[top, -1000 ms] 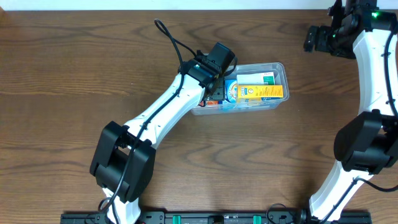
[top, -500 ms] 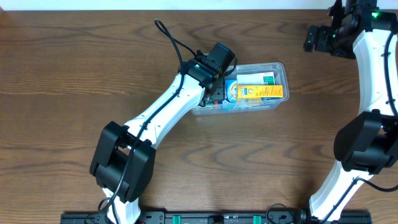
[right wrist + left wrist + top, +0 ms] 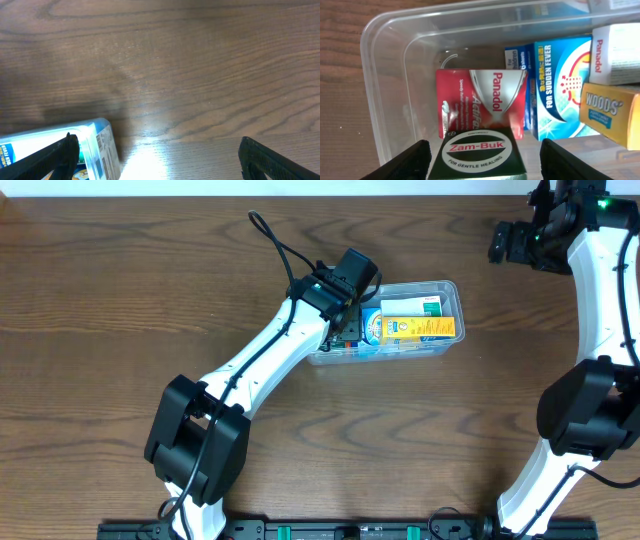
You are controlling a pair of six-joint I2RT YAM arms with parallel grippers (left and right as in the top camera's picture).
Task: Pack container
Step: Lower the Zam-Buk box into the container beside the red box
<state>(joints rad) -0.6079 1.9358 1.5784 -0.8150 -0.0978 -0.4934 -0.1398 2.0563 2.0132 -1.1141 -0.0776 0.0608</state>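
The container [image 3: 452,288] sat on the desk [image 3: 120,300] just right of center in the overhead frame, with open wood on every side. The left fingers [image 3: 407,162] stood apart over its left end. A Zam-Buk box [image 3: 480,150] lay between them, with a gap on its right side. Beyond it lay a Panadol box [image 3: 480,100], and the boxes further right were cut off. The right fingers [image 3: 270,162], also apart, hung at the upper right. A blue-white box [image 3: 97,150] was cropped at the lower left of their view; whether it touched them was unclear.
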